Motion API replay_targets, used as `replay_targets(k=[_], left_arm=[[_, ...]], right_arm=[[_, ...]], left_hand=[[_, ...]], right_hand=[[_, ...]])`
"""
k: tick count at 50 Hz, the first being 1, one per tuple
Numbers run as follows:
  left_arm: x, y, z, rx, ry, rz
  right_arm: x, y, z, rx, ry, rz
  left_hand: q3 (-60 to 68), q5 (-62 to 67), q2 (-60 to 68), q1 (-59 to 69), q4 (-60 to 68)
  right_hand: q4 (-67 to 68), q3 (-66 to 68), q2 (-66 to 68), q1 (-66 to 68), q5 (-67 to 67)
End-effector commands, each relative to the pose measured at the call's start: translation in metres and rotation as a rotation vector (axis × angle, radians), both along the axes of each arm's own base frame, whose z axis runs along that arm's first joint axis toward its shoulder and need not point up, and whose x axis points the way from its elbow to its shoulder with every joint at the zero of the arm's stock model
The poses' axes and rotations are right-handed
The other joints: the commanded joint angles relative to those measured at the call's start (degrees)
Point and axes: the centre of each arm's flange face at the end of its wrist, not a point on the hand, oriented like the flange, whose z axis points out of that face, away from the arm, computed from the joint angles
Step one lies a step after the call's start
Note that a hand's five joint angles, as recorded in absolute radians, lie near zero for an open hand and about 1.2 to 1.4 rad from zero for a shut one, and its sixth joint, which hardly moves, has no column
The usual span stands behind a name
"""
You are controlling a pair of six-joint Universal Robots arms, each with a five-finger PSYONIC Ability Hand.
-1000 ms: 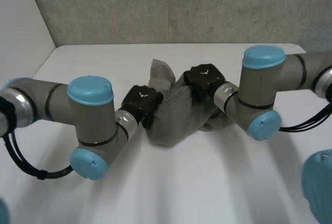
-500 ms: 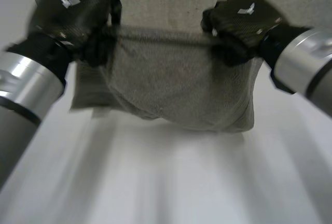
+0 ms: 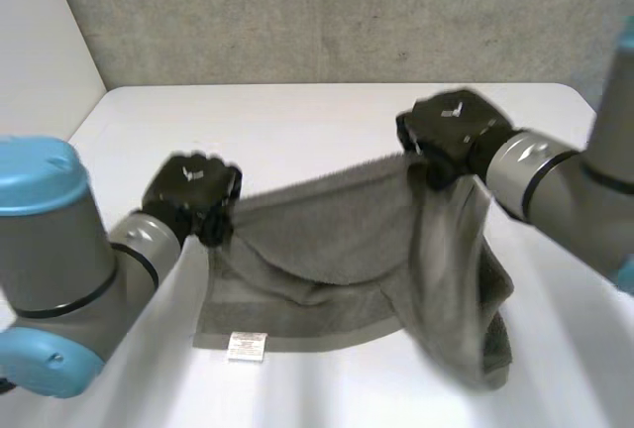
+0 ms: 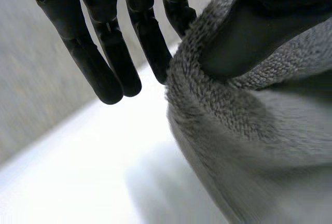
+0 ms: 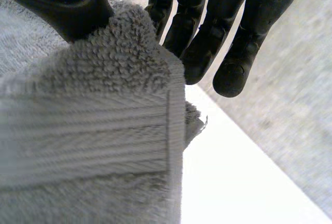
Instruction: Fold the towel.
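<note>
A grey towel (image 3: 337, 240) hangs stretched between my two hands, its lower edge with a white label (image 3: 247, 346) lying on the white table (image 3: 297, 121). My left hand (image 3: 193, 188) holds the towel's near-left top corner; in its wrist view the thumb (image 4: 249, 42) presses into the cloth (image 4: 249, 130) beside almost straight fingers (image 4: 104, 53). My right hand (image 3: 451, 131) is higher and farther back, pinching the other top corner (image 5: 93, 130) between thumb (image 5: 62, 6) and fingers (image 5: 233, 27). A long fold of cloth droops below the right hand.
A grey wall (image 3: 347, 12) closes the table's far edge, and a white side wall (image 3: 40, 52) stands at the left. Bare table lies behind the towel and in front of it.
The bunched towel was lifted and spread wide near the camera. Both hands have since come down and forward, and the towel's lower edge now lies on the table. The left fingers have not loosened.
</note>
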Motion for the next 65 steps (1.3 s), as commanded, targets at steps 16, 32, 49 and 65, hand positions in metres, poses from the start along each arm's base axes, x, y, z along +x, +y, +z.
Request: replay_targets(k=[16,32,49,65], left_arm=[[-0.016,-0.039,0.041,-0.214,0.097,0.042],[0.010,-0.013,0.134,-0.580,0.297,0.195],[0.022,0.025,-0.042,-0.122,-0.090,0.080],[0.015,0.040,-0.033,-0.157,-0.096,0.034]], right_arm=[[0.024,-0.048,0.017,-0.273,-0.131,-0.002],[0.015,-0.027,0.047,-0.417,-0.238,0.011],[0.002,0.008,-0.062,-0.165,0.042,0.033],[-0.014,0.024,-0.073,-0.014,0.128,0.023]], left_hand=[[3.15,-7.41,3.10,-0.14,3.18],[3.15,-7.41,3.10,-0.14,3.18],[3.15,-7.41,3.10,-0.14,3.18],[3.15,-7.41,3.10,-0.14,3.18]], right_hand=[[3.41,3.83,3.54,4.95,4.34],[3.41,3.83,3.54,4.95,4.34],[3.41,3.83,3.54,4.95,4.34],[-44.63,-44.21,-44.50,-43.09,-43.70]])
